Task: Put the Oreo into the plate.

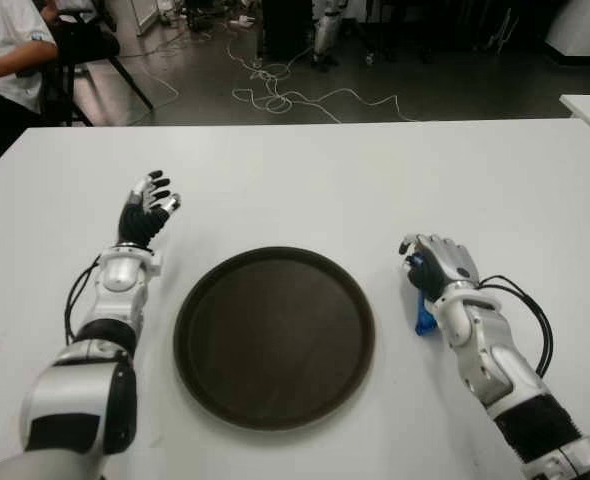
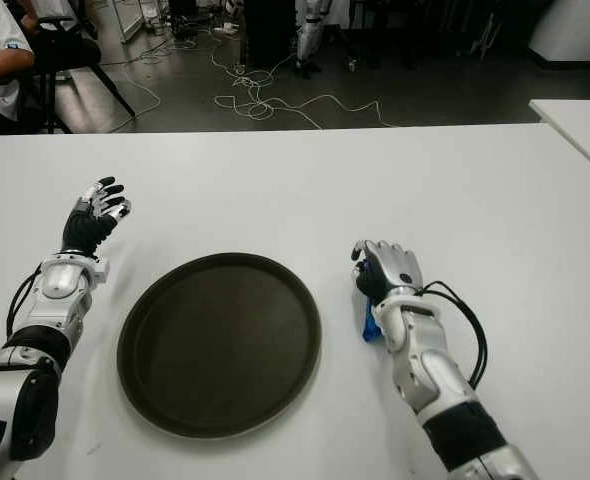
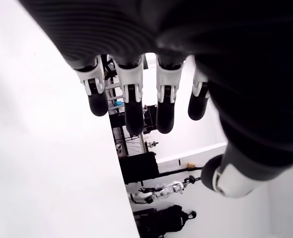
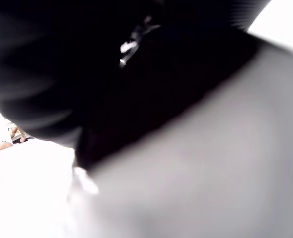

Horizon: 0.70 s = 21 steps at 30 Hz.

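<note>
We judge the Oreo packet (image 1: 424,318) to be light and thin, a blue foil wrapper that is slick and crinkles, with brittle biscuits inside; a hard squeeze could crack them. Going by that, we would take it across its flat faces near the middle, thumb on one side and fingers on the other, with modest pressure.

We take the plate (image 1: 274,336), a round dark tray on the white desk (image 1: 375,180), as our landmark. The packet shows just right of the plate's rim, apart from it, and only a small blue part is visible, poking out under our right hand (image 1: 437,265). That hand sits directly over the packet, knuckles up and fingers bent downward around it. The right wrist view is dark and blurred, so we cannot tell whether the fingers truly clamp the packet or merely cover it.

Our left hand (image 1: 147,208) shows to the left of the plate and farther up the desk, fingers loosely spread, holding nothing; its wrist view confirms an empty palm.

The plate is bare, so the Oreo is not yet in it.
</note>
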Each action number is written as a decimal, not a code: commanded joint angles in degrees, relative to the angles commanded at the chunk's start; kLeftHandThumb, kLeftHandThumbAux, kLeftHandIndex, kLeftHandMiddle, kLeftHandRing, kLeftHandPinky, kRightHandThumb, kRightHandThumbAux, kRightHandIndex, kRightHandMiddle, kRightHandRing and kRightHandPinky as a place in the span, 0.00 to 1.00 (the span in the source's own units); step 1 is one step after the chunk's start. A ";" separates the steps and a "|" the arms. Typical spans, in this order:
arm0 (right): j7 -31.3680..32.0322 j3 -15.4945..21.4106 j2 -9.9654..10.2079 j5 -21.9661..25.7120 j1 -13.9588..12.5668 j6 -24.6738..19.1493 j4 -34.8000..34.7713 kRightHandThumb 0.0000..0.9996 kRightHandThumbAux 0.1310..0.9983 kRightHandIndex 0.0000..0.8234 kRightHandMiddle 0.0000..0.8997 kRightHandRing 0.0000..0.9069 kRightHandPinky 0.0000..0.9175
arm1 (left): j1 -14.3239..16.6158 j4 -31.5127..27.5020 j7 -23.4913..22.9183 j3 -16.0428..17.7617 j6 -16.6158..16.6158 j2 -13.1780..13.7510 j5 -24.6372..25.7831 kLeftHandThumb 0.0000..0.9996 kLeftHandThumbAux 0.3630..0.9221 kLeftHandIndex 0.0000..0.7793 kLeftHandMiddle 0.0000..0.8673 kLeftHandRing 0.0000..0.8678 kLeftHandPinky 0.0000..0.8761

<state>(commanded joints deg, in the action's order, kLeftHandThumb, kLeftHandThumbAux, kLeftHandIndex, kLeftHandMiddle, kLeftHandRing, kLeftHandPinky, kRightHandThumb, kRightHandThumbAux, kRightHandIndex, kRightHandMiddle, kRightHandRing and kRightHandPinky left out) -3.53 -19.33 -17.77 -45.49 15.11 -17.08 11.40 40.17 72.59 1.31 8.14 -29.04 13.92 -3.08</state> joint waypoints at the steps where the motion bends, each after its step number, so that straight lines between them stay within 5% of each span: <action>1: -0.13 -0.03 -0.02 0.01 0.16 0.21 0.13 0.70 0.70 0.49 0.72 0.78 0.79 | 0.01 0.01 0.10 -0.02 -0.01 -0.04 0.03 0.00 0.59 0.19 0.21 0.15 0.10; 21: -1.45 -1.11 -0.27 -1.34 5.64 2.86 2.41 0.70 0.70 0.49 0.65 0.70 0.70 | 0.12 0.14 -0.56 0.12 -0.06 -0.50 0.53 0.00 0.56 0.17 0.20 0.16 0.11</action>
<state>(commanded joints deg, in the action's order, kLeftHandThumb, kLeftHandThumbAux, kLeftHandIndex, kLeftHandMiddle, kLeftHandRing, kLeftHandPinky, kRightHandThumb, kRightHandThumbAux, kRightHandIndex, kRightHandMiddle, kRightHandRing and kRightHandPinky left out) -4.98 -20.44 -18.04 -46.83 20.75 -14.22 13.80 40.29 72.73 0.75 8.26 -29.10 13.42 -2.55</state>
